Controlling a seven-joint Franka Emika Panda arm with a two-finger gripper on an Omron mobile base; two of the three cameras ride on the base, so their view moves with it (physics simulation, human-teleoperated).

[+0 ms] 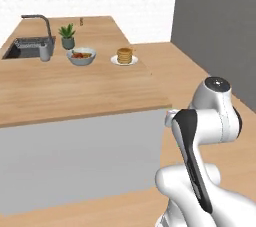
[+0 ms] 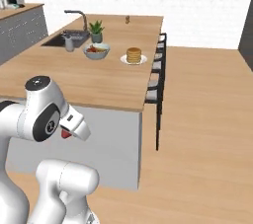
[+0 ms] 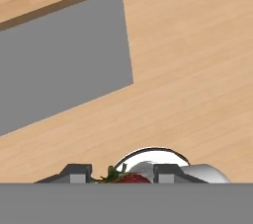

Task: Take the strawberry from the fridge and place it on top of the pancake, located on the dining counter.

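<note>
Hand view is showing the fingers [image 3: 121, 173] at the bottom centre, clamping the strawberry [image 3: 129, 178] between them, red flesh and green leaves peeking out. Right base view is catching that red spot low left, under the white wrist. Pancake [image 2: 133, 55] is sitting on its plate in the upper middle of the frame, on the table [image 2: 99, 82], well apart from the hand. Judging from this, the carry is needing a steady grip, a lift above the table edge, then a centred descent over the stack.

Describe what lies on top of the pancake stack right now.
Nothing lies on the pancake; its top is bare. The strawberry sits between the gripper fingers, its lower part hidden.
</note>
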